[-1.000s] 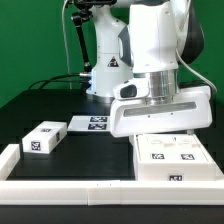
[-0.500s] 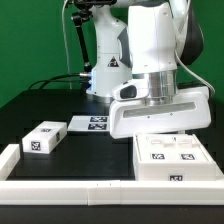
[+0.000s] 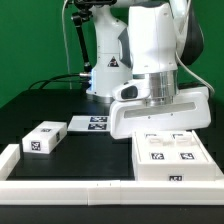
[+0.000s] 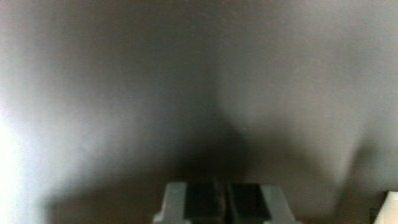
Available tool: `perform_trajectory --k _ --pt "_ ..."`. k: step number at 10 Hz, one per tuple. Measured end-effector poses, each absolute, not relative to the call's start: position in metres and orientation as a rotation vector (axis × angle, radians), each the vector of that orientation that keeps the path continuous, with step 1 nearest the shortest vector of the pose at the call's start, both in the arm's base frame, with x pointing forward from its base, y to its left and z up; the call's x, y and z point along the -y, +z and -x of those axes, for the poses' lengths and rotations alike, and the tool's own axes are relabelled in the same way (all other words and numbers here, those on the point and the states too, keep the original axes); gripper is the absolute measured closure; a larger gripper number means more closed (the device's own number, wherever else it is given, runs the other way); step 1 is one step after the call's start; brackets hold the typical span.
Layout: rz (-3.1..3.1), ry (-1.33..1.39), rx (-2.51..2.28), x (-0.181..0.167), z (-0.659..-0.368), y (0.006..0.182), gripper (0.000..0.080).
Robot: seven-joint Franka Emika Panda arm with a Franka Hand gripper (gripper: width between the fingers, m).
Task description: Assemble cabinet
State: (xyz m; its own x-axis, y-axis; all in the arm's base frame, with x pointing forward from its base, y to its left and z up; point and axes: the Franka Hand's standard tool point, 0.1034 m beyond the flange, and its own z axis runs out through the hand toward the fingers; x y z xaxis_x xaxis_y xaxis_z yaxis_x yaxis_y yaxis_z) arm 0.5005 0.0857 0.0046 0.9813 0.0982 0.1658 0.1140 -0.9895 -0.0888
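Observation:
The cabinet is a large white box with marker tags on top, at the front of the exterior view's right. A small white tagged block lies apart from it at the left. The arm's white hand housing hangs low, right behind and above the cabinet's back edge, and hides the fingers in this view. In the wrist view my gripper is shut, its two fingers close together with only a thin dark slit between. A blurred white surface fills the wrist view just past the tips. I see nothing held.
The marker board lies flat on the black table between the block and the robot base. A low white border rail runs along the front edge and up the left side. Cables hang at the back left.
The jaws have gone from wide open to shut. The arm, the cabinet and the small block have barely moved.

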Motion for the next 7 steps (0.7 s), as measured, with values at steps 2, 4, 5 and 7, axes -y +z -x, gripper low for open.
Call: perform_trajectory --k 2,4,5,7 --pt "3.029 -0.248 0.182 -0.085 -0.501 0.005 0.0797" --pt "3.033 -0.253 0.244 -0.079 -0.501 0.015 0.0796" --pt "3.037 -0.250 0.253 -0.078 -0.501 0.026 0.0796" --pt "3.043 -0.245 0.271 -0.079 -0.507 0.053 0.0793"
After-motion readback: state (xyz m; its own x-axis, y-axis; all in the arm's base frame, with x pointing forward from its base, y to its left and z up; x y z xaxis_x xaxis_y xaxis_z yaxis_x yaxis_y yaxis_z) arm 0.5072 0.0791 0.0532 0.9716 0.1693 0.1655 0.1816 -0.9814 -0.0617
